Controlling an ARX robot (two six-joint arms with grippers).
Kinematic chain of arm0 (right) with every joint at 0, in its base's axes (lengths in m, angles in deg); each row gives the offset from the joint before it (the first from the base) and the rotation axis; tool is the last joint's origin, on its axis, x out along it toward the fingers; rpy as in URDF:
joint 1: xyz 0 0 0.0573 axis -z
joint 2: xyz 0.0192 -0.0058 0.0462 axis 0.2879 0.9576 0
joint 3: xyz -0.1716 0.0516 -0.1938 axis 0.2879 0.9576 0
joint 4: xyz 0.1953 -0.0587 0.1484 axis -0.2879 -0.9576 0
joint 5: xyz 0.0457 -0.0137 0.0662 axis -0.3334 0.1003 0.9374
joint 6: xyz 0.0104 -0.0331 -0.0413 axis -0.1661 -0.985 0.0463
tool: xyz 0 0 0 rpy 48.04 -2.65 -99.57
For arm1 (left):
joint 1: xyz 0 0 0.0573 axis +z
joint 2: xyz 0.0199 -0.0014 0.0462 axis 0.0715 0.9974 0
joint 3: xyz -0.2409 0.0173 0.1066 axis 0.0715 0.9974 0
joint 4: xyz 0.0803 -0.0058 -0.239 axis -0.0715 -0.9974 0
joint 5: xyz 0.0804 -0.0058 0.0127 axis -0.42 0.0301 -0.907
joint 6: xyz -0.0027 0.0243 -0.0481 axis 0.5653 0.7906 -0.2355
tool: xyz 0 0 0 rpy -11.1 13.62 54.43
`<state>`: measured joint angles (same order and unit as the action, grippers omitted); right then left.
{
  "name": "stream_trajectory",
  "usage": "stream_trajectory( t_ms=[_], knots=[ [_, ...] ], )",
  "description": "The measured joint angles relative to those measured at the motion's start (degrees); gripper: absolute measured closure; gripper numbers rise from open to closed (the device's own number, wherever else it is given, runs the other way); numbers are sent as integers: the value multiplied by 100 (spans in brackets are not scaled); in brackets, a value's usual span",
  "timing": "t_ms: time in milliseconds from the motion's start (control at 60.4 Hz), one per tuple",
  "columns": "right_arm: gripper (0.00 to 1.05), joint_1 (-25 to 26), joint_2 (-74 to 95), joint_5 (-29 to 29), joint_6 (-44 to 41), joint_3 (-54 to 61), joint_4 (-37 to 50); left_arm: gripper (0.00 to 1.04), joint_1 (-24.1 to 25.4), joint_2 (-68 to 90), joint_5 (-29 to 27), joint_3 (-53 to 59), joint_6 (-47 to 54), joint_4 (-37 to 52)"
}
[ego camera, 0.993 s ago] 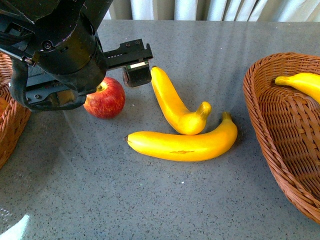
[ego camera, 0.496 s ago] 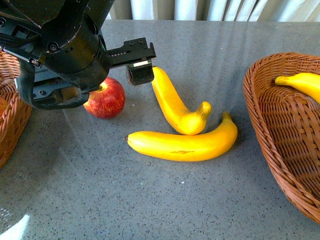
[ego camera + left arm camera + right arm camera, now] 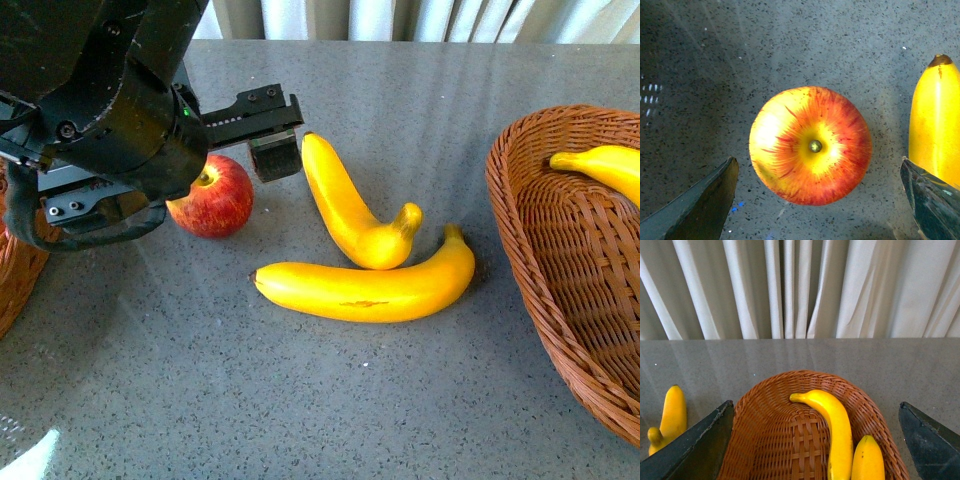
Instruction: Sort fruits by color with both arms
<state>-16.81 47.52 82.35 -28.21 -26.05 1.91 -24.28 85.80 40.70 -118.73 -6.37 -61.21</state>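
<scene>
A red apple streaked with yellow [image 3: 215,195] sits on the grey table. My left gripper [image 3: 817,162] hovers open right above it. Seen stem up in the left wrist view, the apple [image 3: 810,145] lies between the two black fingers [image 3: 700,205] without touching them. Two yellow bananas [image 3: 350,205] [image 3: 370,290] lie just right of the apple, and the nearer banana [image 3: 935,130] is beside one finger. My right gripper [image 3: 815,405] is open and empty above a wicker basket [image 3: 765,440] that holds two bananas [image 3: 832,425] [image 3: 867,460].
The right basket [image 3: 560,250] stands at the table's right edge with one banana [image 3: 600,165] showing in it. Part of another wicker basket [image 3: 15,280] shows at the far left behind my left arm. White curtains [image 3: 800,285] hang beyond the table.
My left arm's body has turned a little in the front view, still over the apple. The apple and the bananas have not moved.
</scene>
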Motion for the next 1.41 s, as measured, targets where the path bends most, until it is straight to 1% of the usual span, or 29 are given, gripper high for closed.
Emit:
stream_trajectory(
  t_ms=[265, 794, 1407],
  knots=[
    [9, 0, 0, 0, 0, 0, 0, 9, 190, -55, -186, 35, 122, 0],
    [9, 0, 0, 0, 0, 0, 0, 9, 166, 236, -116, -157, 448, 114],
    [9, 0, 0, 0, 0, 0, 0, 9, 127, 848, -140, -437, 592, 175]
  ],
)
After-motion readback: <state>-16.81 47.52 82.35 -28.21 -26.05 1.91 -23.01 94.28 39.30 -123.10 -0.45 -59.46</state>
